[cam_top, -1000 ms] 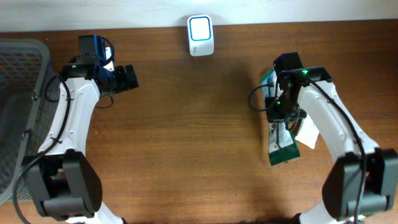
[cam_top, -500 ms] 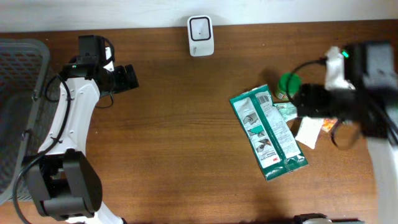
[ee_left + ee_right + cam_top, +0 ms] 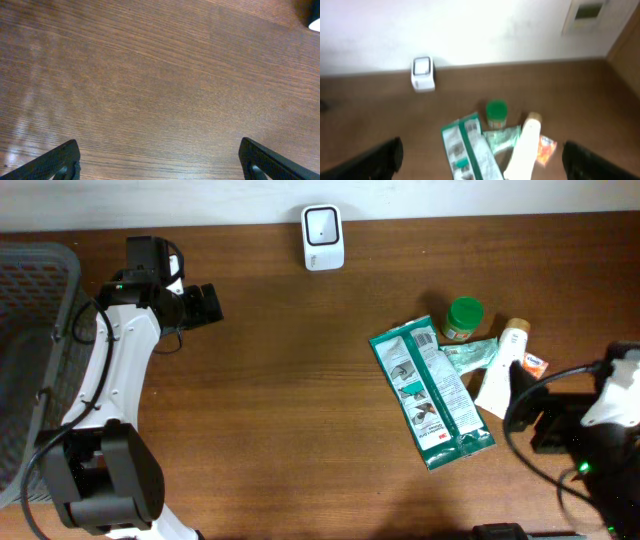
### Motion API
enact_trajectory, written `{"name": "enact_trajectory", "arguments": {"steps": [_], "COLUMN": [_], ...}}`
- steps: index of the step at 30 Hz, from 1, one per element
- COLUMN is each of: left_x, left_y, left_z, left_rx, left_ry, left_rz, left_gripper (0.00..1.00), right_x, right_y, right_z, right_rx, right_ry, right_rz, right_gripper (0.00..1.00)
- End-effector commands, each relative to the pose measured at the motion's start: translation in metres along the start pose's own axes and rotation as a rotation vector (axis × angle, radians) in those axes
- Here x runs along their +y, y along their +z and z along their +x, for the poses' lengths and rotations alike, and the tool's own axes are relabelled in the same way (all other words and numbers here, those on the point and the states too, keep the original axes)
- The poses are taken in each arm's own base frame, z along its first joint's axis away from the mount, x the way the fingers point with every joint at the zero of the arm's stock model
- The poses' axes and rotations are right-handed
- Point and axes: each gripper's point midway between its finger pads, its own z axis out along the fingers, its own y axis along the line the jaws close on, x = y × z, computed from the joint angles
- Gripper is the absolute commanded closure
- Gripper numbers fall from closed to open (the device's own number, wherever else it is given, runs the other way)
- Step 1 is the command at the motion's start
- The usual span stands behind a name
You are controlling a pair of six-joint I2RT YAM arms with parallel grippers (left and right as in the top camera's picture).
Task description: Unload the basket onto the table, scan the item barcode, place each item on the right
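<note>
The item, a flat green-and-white package point(image 3: 430, 395), lies on the table right of centre, free of both grippers; in the right wrist view the package point(image 3: 470, 150) is blurred and no barcode can be made out. The white scanner point(image 3: 322, 238) stands at the table's back edge, and the right wrist view also takes in the scanner point(image 3: 422, 74). My right gripper point(image 3: 530, 415) is at the lower right, raised high above the table; seen from the wrist, the gripper point(image 3: 482, 162) is open and empty. My left gripper point(image 3: 205, 305) hovers at the far left, open over bare wood point(image 3: 160, 162).
A green-lidded jar point(image 3: 463, 318), a small green pouch point(image 3: 470, 357), a white tube point(image 3: 498, 375) and an orange packet point(image 3: 533, 364) cluster just right of the package. A dark mesh basket point(image 3: 30, 330) fills the table's left edge.
My right gripper opened and let go of the package, which now lies flat. The right arm pulled back to the lower right. The left arm stayed put.
</note>
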Motion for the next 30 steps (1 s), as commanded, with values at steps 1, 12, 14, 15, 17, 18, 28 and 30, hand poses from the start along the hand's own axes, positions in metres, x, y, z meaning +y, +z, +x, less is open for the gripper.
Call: {"name": "enact_trajectory", "arguments": {"steps": [1,12,14,15,17,18,28,30], "left_x": [-0.001,-0.001,-0.001,-0.001,-0.001,-0.001,0.002,0.005], "left_y": [-0.008,-0.008,-0.008,-0.008,-0.008,-0.008,-0.026,-0.074], "left_z": [-0.005,-0.005,-0.005,-0.005,-0.005,-0.005,-0.006,-0.013], "left_rx": [-0.022,-0.022,-0.022,-0.022,-0.022,-0.022,-0.044,-0.151], "left_ry": [0.003,0.003,0.003,0.003,0.003,0.003,0.003,0.005], "left_rz": [0.002,0.002,0.002,0.002,0.002,0.002,-0.019,-0.034], "left_gripper": [0.01,0.01,0.01,0.01,0.01,0.01,0.01,0.01], "right_x": [0.002,-0.009,-0.01,-0.01,-0.01,-0.01,-0.01,-0.01], "right_y": [0.028,0.114,0.117,0.117,0.117,0.117,0.117,0.117], "right_z": [0.039,0.203,0.212,0.212,0.212,0.212,0.212,0.212], "right_rx": [-0.113,-0.314,-0.276,-0.276,-0.276,-0.276,-0.276,-0.276], "right_ry": [0.002,0.0,0.001,0.001,0.001,0.001,0.001,0.001], "right_rz": [-0.046,-0.094,-0.088,-0.088,-0.088,-0.088,-0.088,-0.088], "right_gripper": [0.02,0.02,0.02,0.02,0.02,0.02,0.02,0.02]}}
